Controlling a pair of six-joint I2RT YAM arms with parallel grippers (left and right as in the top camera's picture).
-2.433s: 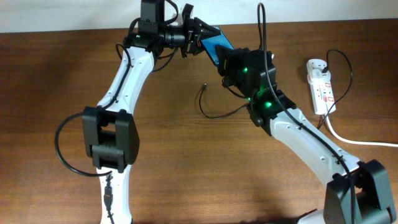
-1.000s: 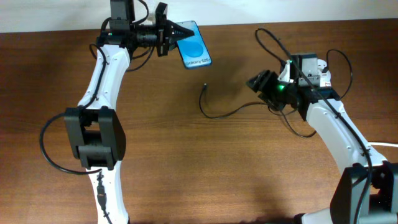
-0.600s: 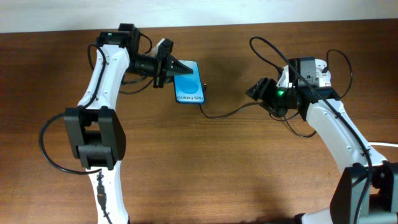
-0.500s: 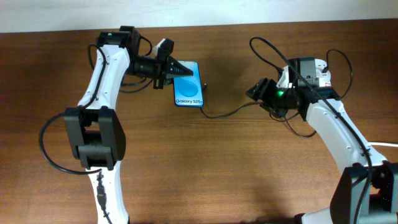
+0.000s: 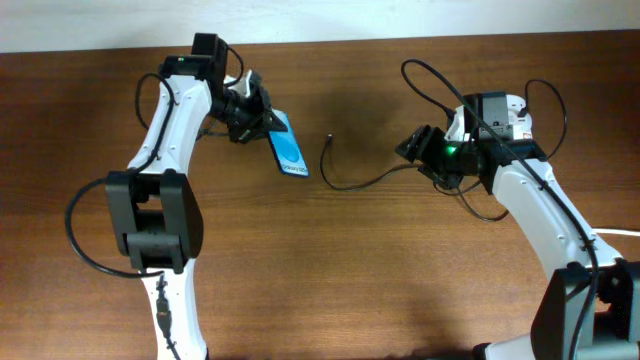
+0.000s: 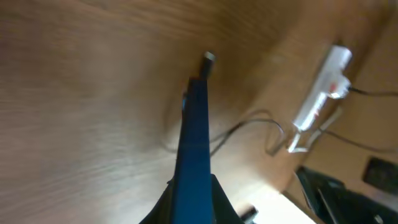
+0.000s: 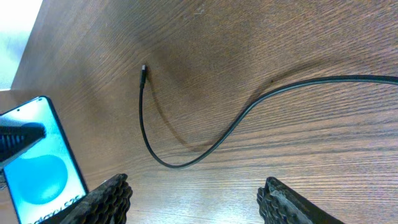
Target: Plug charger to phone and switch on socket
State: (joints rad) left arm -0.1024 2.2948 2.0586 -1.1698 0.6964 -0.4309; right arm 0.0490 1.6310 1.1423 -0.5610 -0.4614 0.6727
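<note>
My left gripper (image 5: pixel 262 122) is shut on the phone (image 5: pixel 288 152), which hangs tilted above the table with its blue screen facing right. In the left wrist view the phone (image 6: pixel 194 143) shows edge-on between my fingers. The charger's small plug (image 5: pixel 330 138) lies free on the wood just right of the phone, and its thin black cable (image 5: pixel 350 185) curves away toward my right gripper (image 5: pixel 414 146). That gripper (image 7: pixel 196 208) stands open above the cable (image 7: pixel 249 109) with nothing in it; the plug (image 7: pixel 143 68) and phone (image 7: pixel 40 165) lie ahead of it. The white socket (image 6: pixel 322 90) shows blurred at the far right.
The right arm (image 5: pixel 520 190) covers most of the socket's spot at the table's right in the overhead view. A black cable (image 5: pixel 425 70) loops above that arm. The table's back edge meets a pale wall (image 5: pixel 400 15).
The left arm has pulled the phone a little left and tilted it more steeply. The plug shows again beside it. The right arm has stayed still over the last half second.
</note>
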